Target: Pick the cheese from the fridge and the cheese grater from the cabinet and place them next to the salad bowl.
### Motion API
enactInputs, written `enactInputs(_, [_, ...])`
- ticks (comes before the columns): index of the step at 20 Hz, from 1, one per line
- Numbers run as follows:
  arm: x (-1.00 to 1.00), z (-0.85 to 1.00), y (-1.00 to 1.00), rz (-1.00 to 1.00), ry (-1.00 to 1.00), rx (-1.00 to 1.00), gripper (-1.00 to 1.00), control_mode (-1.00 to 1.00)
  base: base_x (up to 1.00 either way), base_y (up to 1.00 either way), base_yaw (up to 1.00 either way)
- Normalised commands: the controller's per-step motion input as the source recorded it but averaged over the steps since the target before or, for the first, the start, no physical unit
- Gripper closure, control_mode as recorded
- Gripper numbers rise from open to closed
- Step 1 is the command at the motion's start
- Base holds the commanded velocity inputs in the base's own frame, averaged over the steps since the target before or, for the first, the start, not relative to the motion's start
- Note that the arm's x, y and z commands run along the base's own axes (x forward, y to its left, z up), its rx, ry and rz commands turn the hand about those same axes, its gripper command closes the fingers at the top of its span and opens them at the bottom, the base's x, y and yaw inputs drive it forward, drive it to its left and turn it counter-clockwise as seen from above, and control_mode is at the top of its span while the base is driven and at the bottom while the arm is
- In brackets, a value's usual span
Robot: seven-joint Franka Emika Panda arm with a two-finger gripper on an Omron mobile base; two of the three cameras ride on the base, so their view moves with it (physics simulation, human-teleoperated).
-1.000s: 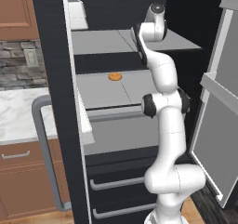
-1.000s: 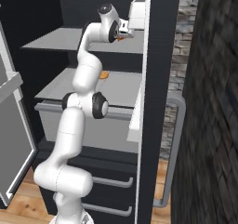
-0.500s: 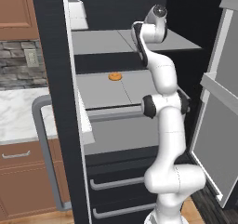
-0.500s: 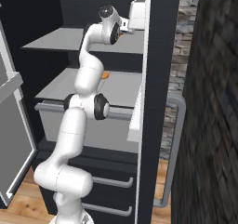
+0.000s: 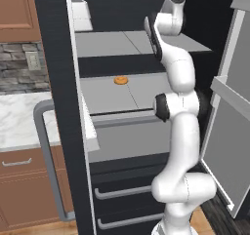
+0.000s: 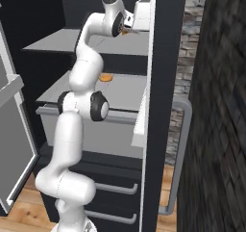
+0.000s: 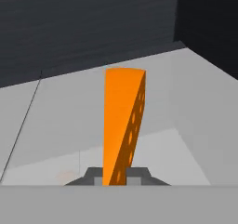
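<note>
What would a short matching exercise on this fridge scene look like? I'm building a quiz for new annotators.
Things:
1. small orange cheese wedge with holes
2. flat round orange disc
3. curved grey bar handle
4. two-finger gripper

Places or states:
A. on the fridge door's outer face
B. lying on the lower grey shelf
C. between the finger tips
D. up at the upper shelf, closed on the wedge

Pairs: 1-C, 2-B, 3-A, 4-D

No writing, label, brand mark, number or sign can be read anywhere in these pictures.
</note>
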Motion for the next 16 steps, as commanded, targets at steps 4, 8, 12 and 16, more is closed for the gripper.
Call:
enactInputs(4, [-1.0,-0.23,-0.1,-0.04,0.0,0.03,1.0,-1.0,0.0,0.0,0.0])
enactInputs(8, [-1.0,-1.0,0.11,0.0,-0.41,-0.02,1.0,-1.0,0.0,0.0,0.0])
enactInputs(12, [-1.0,-1.0,0.57,0.09,-0.55,-0.01,1.0,-1.0,0.0,0.0,0.0])
enactInputs(16, [-1.0,-1.0,0.4,0.09,-0.59,0.0,1.0,-1.0,0.0,0.0,0.0])
